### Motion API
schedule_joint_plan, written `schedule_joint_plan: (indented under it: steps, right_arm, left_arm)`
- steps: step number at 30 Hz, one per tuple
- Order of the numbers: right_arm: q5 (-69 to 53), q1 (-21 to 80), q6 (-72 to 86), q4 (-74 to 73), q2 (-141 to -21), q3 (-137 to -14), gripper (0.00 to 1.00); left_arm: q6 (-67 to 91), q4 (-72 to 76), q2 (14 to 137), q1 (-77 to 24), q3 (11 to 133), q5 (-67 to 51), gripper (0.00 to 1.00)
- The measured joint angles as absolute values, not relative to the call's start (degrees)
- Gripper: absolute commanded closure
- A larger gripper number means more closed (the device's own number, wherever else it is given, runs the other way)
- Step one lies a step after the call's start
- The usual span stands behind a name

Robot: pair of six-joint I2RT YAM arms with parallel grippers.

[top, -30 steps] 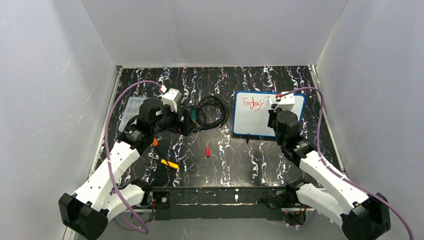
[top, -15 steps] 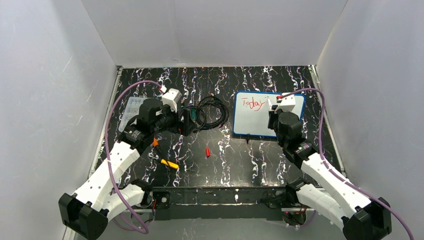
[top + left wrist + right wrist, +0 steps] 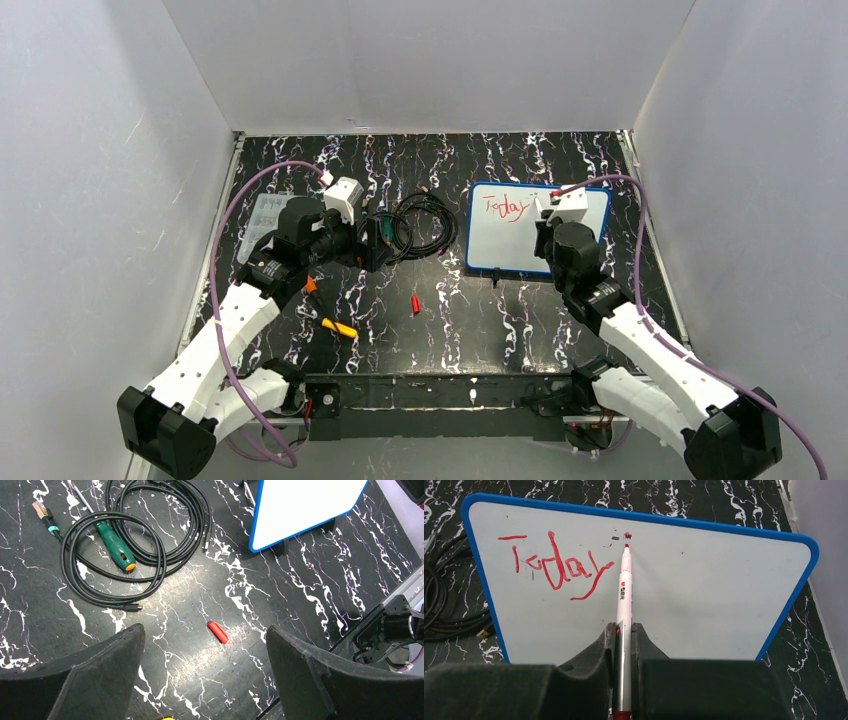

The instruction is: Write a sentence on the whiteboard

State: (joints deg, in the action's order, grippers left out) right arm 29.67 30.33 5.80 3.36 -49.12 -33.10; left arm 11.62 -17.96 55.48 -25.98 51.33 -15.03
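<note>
1. The whiteboard (image 3: 714,600) stands on the far right part of the table (image 3: 310,595), to the right of the cable coil (image 3: 135,545). Its blue frame faces the right arm.
2. The lettering (image 3: 554,565) reads "Today" in red in the board's upper left. A small red dab (image 3: 628,535) sits just right of the "y".
3. The right gripper (image 3: 624,630) is clamped on the marker (image 3: 624,595). The pen runs straight out between the fingers, with its tip just under the dab.
4. The step in hand looks like the apostrophe and the "s" after "Today".
5. To do it well, press lightly so the board does not tip or slide on its feet.
6. Make the strokes short and start the "s" close beside the "y", at the same height as the other letters. The bare board to the right leaves room for the rest of the line.
7. The left gripper (image 3: 202,630) is spread wide and holds nothing. It hangs over the table above a red cap (image 3: 218,632), with a green screwdriver (image 3: 116,546) lying in the coil beyond.
8. I cannot tell whether the tip touches the board or hangs just off it.
9. From above, the right wrist covers most of the pen and the board's upper right.
10. In the right wrist view, the fingers cut off the board's lower edge and feet. The left wrist view shows only the lower part of the board.
</note>
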Motion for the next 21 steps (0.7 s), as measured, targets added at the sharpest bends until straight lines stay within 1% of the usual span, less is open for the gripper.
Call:
schedule_joint_plan:
  steps: [10,21]
  right_arm:
    - [29.78,30.33,5.19,4.8,-50.94,-33.1,0.99]
    - [31.24,30.33,7.01,2.94,-50.57,-33.01,0.99]
  left_arm:
    - [11.6,-17.96,55.48,-25.98,51.33,-15.03,0.11]
    - [11.62,-17.96,55.48,-25.98,51.33,-15.05,0.11]
